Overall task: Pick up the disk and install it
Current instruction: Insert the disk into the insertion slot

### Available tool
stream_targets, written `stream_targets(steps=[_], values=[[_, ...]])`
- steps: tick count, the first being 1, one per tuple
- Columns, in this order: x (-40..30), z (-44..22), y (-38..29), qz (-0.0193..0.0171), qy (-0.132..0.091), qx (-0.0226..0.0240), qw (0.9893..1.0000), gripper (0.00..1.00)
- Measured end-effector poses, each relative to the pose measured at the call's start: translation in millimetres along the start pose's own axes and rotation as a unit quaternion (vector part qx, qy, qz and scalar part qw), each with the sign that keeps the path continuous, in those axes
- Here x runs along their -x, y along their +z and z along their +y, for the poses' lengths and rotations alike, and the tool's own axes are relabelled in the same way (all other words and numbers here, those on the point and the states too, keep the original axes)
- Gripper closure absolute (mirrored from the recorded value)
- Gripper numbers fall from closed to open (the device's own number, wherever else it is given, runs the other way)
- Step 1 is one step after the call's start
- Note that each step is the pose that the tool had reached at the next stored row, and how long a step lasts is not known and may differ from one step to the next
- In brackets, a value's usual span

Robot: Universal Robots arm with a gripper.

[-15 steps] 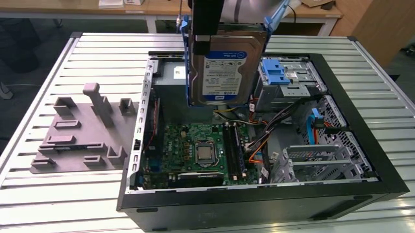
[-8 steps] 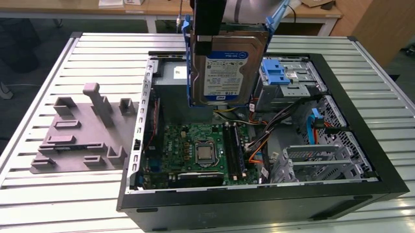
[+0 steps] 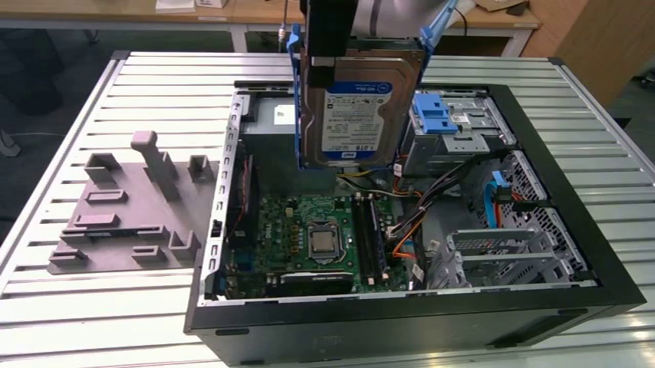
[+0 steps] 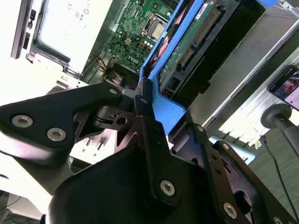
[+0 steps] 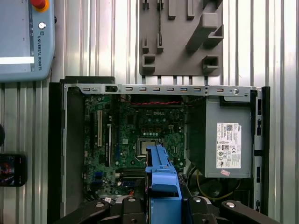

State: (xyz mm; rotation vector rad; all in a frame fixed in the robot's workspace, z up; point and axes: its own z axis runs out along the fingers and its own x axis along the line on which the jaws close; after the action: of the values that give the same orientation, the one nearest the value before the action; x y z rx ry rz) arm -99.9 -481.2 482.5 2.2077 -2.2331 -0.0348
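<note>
The disk (image 3: 360,111), a silver hard drive with a blue-and-white label in a blue plastic carrier frame, hangs upright above the open computer case (image 3: 573,230), over its back middle. My gripper (image 3: 330,54) comes down from above and is shut on the disk's upper part. In the second wrist view the black fingers (image 4: 145,105) clamp the blue carrier of the disk (image 4: 187,51), its connector edge facing up. In the first wrist view the blue carrier of the disk (image 5: 162,172) sticks out from the gripper (image 5: 161,205) over the motherboard (image 5: 140,135).
A silver drive cage with a blue latch (image 3: 450,119) sits just to the exterior view's right of the disk. The grey power supply box (image 5: 225,140) fills one case corner. A grey fixture plate (image 3: 128,207) lies beside the case. A teach pendant (image 5: 23,37) and a phone (image 5: 11,170) lie nearby.
</note>
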Motion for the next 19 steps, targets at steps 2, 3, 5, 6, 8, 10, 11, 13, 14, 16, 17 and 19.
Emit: stream_targets(steps=[2,3,5,6,8,10,11,13,14,16,17,19], values=[[-1.7,0.0,0.0,0.0,0.0,0.0,1.0,0.64],[-2.9,0.0,0.0,0.0,0.0,0.0,1.0,0.64],[-5.8,0.0,0.0,0.0,0.0,0.0,1.0,0.64],[-7.4,0.0,0.0,-0.0001,0.0,0.0,1.0,0.64],[-10.5,-0.1,-0.1,0.0,0.0,0.0,1.0,0.64],[-13.0,-0.1,-0.1,0.0,0.0,0.0,1.0,0.64],[-14.1,-0.1,-0.1,0.0,0.0,0.0,1.0,0.64],[-14.5,-0.1,-0.1,-0.0001,0.0,0.0,1.0,0.64],[-14.5,-0.1,-0.1,-0.0001,0.0,0.0,1.0,0.64],[-14.5,-0.1,-0.1,0.0,0.0,0.0,1.0,0.64],[-14.5,-0.1,-0.1,0.0,0.0,0.0,1.0,0.64],[-14.7,-0.1,-0.1,0.0,0.0,0.0,1.0,0.64]])
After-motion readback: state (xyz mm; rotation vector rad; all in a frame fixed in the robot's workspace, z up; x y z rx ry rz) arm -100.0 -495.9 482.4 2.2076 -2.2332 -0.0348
